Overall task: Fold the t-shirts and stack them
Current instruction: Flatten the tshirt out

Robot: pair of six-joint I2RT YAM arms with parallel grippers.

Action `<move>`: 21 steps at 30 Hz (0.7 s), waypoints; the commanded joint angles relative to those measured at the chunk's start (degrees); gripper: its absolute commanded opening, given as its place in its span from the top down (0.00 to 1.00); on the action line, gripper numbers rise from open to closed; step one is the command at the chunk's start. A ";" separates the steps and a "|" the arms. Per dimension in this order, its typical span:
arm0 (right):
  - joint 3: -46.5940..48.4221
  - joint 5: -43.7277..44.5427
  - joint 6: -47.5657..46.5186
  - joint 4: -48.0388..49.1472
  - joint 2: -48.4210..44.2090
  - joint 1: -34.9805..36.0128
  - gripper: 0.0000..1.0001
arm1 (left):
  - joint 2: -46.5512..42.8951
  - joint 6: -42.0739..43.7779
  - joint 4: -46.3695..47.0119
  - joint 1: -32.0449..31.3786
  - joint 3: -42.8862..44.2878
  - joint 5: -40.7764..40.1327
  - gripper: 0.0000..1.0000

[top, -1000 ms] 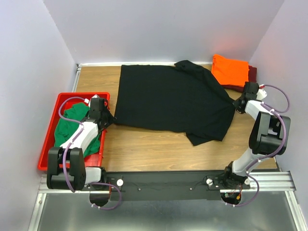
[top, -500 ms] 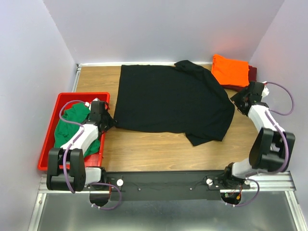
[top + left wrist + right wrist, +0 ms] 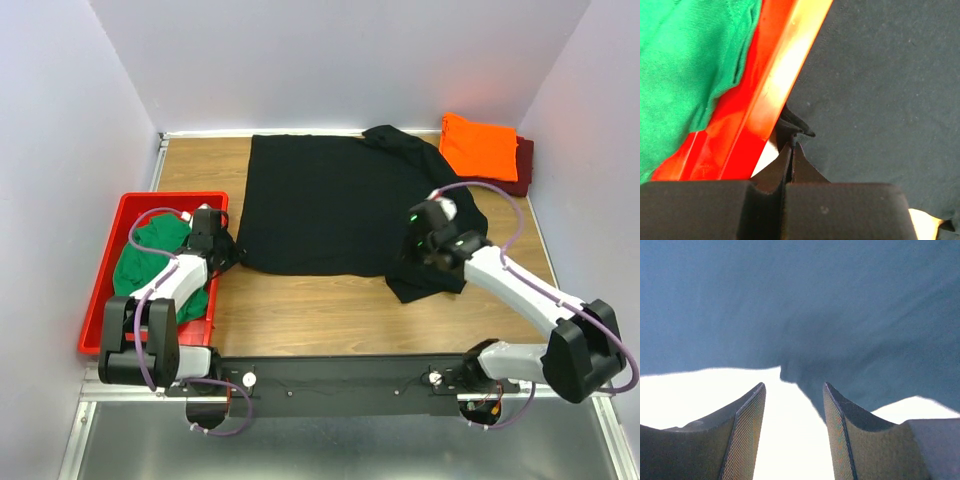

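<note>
- Black shirt [image 3: 345, 210]: spread flat on the table [image 3: 300, 305], centre toward 12 o'clock. One sleeve lies at its 1 o'clock corner, the other at 5 o'clock.
- Orange shirt [image 3: 478, 147]: folded, at the table's 1 o'clock corner.
- Maroon shirt [image 3: 523, 162]: folded beneath the orange one, showing along its 3 o'clock side.
- Green shirt [image 3: 140, 268]: bunched in the tray.
- Tray [image 3: 100, 305]: red, at the table's 9 o'clock edge, just beside the black shirt.
- Left gripper [image 3: 792, 146]: at the black shirt's 8 o'clock corner by the tray rim. Jaws are together, pinching a small tuck of the shirt's edge at their tips.
- Right gripper [image 3: 794, 390]: over the black shirt's 5 o'clock sleeve. Jaws are apart with nothing between them, and the cloth edge lies just past the tips.
</note>
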 commanded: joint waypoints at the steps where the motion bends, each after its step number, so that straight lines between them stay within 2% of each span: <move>1: -0.22 8.72 5.05 -10.71 1.22 11.69 0.44 | 1.16 0.27 1.30 -0.34 1.78 1.25 1.00; 6: -0.65 10.14 5.85 -13.90 2.55 19.26 0.44 | 1.69 0.18 1.74 -0.43 1.60 1.52 1.00; 13: -2.85 8.56 4.09 -13.11 4.65 21.02 0.45 | 2.12 0.18 1.74 -0.43 1.34 1.60 1.00; 14: -2.94 8.64 4.35 -13.11 5.17 21.20 0.48 | 2.12 0.27 1.82 -0.43 1.43 1.78 1.00; 21: -4.43 11.10 6.37 -10.91 8.96 21.11 0.48 | 2.65 0.09 2.00 -0.43 1.34 1.96 1.00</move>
